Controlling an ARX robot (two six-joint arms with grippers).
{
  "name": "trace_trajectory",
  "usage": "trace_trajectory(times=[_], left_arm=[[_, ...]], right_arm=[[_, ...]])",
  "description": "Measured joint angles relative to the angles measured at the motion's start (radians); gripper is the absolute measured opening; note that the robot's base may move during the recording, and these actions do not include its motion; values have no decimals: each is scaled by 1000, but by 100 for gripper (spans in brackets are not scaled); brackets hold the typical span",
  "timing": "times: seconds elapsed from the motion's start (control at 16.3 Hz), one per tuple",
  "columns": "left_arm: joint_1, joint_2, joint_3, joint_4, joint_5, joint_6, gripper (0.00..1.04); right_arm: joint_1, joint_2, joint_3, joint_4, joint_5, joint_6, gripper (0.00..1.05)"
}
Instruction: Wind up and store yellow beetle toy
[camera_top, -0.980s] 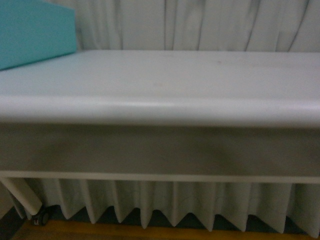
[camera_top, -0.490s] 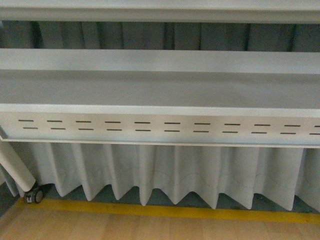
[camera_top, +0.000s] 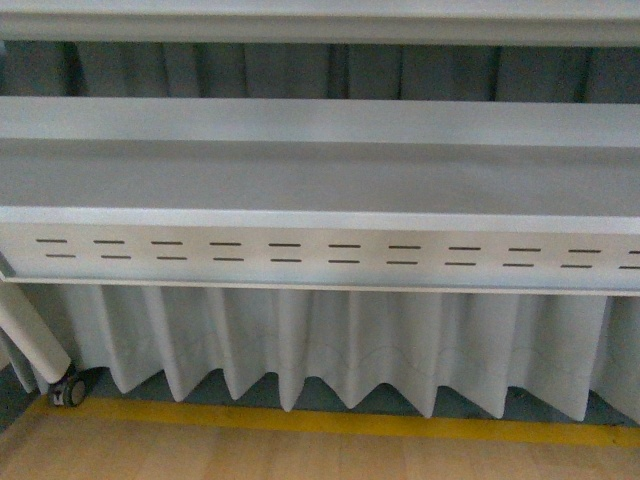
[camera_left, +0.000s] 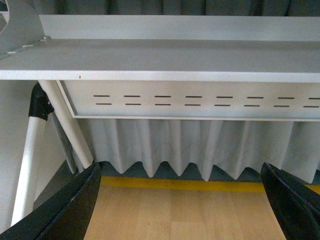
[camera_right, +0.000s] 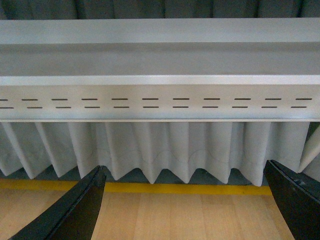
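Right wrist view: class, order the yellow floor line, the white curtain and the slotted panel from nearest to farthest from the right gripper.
1. Yellow floor line, on the floor just past the open right gripper.
2. White curtain, hanging behind the line.
3. Slotted panel, above the curtain, under the shelf.

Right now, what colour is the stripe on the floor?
Yellow. The stripe shows best in the right wrist view.

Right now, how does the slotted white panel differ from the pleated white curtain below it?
The slotted white panel is flat and rigid; the pleated white curtain hangs in folds. The panel carries two rows of dark slots; the curtain is plain. The panel's lower edge is straight; the curtain's hem zigzags above the yellow floor stripe. Both are pale and span the front view.
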Motion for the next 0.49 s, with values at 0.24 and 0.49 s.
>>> trace_trajectory(times=[0.24, 0.49], left_arm=[[0, 0, 0, 0, 0, 0, 98], [0, 0, 0, 0, 0, 0, 98]], right_arm=[[0, 0, 0, 0, 0, 0, 98], [0, 0, 0, 0, 0, 0, 98]])
